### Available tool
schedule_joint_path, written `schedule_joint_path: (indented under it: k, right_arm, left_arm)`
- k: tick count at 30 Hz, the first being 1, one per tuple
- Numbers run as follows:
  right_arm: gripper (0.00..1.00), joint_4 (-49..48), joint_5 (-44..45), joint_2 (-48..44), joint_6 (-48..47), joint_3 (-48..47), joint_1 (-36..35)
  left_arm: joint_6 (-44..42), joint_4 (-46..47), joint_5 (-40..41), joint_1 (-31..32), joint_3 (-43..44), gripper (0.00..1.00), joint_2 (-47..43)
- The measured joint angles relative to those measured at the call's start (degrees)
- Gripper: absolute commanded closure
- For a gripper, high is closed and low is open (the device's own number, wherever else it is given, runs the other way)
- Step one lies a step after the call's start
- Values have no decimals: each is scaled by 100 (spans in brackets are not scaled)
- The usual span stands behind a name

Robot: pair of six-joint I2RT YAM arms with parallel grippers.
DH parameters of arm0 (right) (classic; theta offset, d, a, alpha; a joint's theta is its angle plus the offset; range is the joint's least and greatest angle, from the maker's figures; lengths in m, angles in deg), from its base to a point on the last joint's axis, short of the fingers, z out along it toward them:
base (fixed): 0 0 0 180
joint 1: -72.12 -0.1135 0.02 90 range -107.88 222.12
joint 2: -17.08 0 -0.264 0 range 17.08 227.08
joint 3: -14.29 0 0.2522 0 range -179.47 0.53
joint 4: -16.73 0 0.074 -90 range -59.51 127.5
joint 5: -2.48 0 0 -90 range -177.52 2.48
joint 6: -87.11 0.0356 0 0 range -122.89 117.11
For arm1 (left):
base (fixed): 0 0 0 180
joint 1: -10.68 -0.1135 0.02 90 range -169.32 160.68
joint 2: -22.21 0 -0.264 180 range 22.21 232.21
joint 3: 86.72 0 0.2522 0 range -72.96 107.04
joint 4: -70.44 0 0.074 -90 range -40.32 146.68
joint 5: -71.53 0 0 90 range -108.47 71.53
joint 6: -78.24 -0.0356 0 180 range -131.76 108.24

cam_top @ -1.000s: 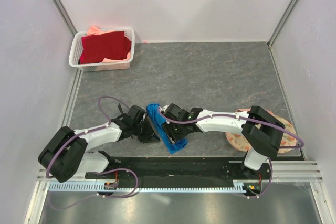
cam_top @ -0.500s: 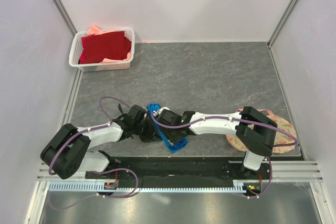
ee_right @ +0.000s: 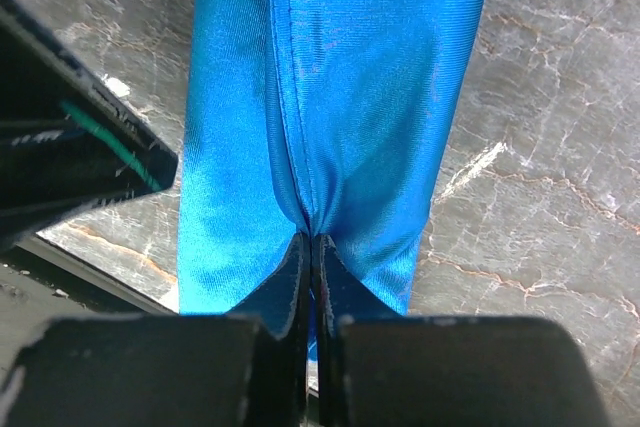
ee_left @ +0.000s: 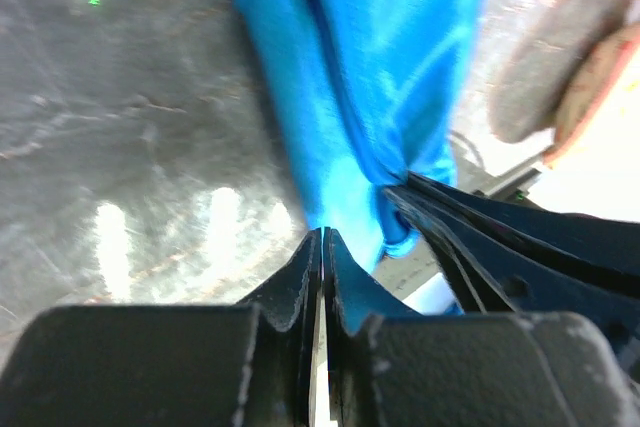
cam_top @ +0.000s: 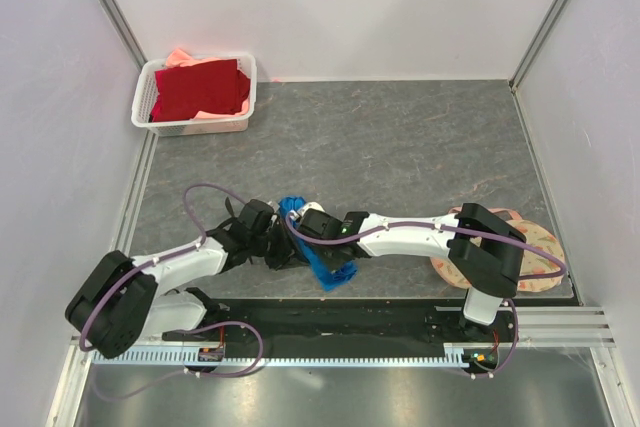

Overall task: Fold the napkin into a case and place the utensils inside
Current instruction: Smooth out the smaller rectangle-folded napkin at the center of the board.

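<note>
The bright blue napkin (cam_top: 330, 269) lies bunched into a narrow strip near the table's front edge, between my two arms. My left gripper (ee_left: 322, 233) is shut with the cloth's near edge (ee_left: 370, 77) coming right into its tips. My right gripper (ee_right: 312, 239) is shut on a raised fold along the middle of the napkin (ee_right: 350, 77). In the left wrist view the right gripper's black fingers (ee_left: 500, 247) pinch the cloth just right of my left jaws. From above, both grippers meet over the cloth, left (cam_top: 283, 252) and right (cam_top: 303, 237). No utensils are in view.
A white basket (cam_top: 243, 97) holding dark red cloth stands at the back left corner. A round peach floral mat (cam_top: 545, 259) lies at the front right, partly under the right arm. A black rail (cam_top: 330, 317) runs along the table's front edge, close in front of the napkin.
My right gripper has closed on the napkin's fold. The cloth has bunched narrower. The left arm shifted slightly, its gripper staying shut.
</note>
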State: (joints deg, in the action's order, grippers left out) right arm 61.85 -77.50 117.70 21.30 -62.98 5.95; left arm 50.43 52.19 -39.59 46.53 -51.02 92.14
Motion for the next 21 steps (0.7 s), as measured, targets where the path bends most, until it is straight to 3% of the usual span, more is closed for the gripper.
schedule_joint_path:
  k: [5, 13, 21]
  right_arm:
    - [100, 55, 22, -9, 9, -42, 2]
    - [100, 111, -52, -151, 9, -90, 4]
    - [100, 103, -363, -203, 66, -149, 7]
  left_arm:
    - [83, -39, -15, 0, 22, 92, -177]
    - [188, 212, -184, 138, 57, 92, 719]
    - [345, 695, -188, 431, 157, 92, 1058]
